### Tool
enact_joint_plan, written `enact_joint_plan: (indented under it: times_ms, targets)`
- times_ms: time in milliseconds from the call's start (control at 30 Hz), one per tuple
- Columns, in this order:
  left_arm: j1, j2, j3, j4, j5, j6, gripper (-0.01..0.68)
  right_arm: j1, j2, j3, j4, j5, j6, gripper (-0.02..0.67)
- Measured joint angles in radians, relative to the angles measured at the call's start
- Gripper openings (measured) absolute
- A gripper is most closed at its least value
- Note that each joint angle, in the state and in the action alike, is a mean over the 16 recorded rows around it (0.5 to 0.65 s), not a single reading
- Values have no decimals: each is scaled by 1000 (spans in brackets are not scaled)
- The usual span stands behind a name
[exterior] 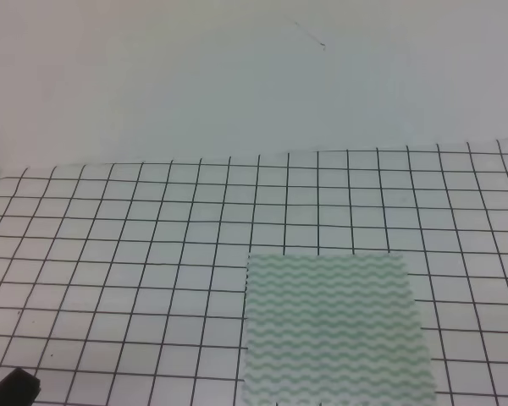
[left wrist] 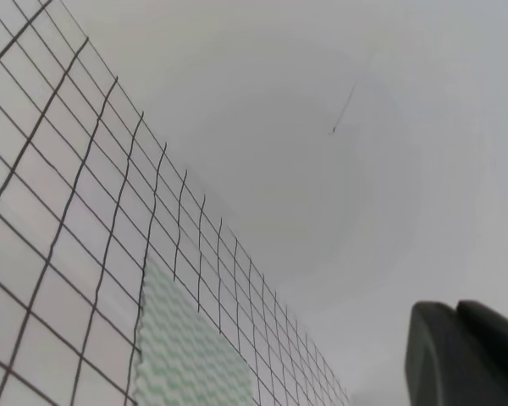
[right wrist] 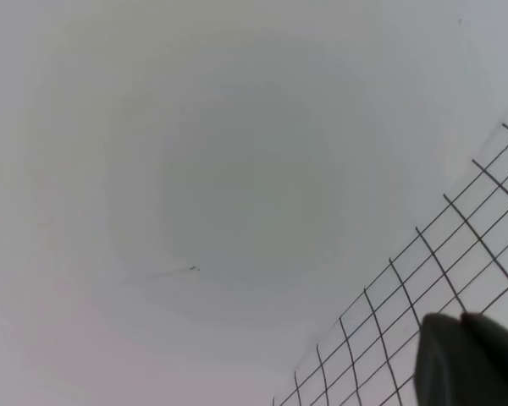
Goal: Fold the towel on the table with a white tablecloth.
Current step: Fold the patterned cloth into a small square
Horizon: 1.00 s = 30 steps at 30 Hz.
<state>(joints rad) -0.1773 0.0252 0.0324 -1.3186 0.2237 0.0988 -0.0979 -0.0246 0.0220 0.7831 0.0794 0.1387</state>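
The towel (exterior: pixel 334 330) (pale, with green wavy stripes) is laid flat and unfolded on the gridded tablecloth (exterior: pixel 135 254) covering the table; the left gripper (left wrist: pixel 470 355) is seen well left of the towel, and the right gripper (right wrist: pixel 474 359) is seen only as a dark edge; whether either is spread cannot be told.

The towel (exterior: pixel 332 326) is pale, nearly white, crossed by light green wavy stripes running side to side. All round it the tablecloth (exterior: pixel 135 254) is white with thin black lines forming a square grid. Beyond the tablecloth's far edge the wall (exterior: pixel 237 76) is plain off-white with one small dark mark. The left claw (left wrist: pixel 466 355) looks dark grey, perhaps black.
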Motion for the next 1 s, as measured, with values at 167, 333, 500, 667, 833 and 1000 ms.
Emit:
enact_joint_plan:
  times_ms: [167,333,500,667,833,1000]
  targets:
    - [0,0,-6,-63,28,72,0,0,0,-39,11,40,-78,-3]
    - [0,0,-26,-164,94,276,0,0,1,-115,13,133,-213,-3]
    - [0,2,-66,-261,171,516,0,0,13,-220,14,296,-370,-3]
    - [0,21,-119,-280,245,702,0,0,61,-319,15,485,-521,-3]
    - [0,77,-182,-196,306,762,1,0,155,-397,13,650,-637,-2]
    - [0,180,-247,-86,357,755,1,1,296,-456,2,754,-714,-2]
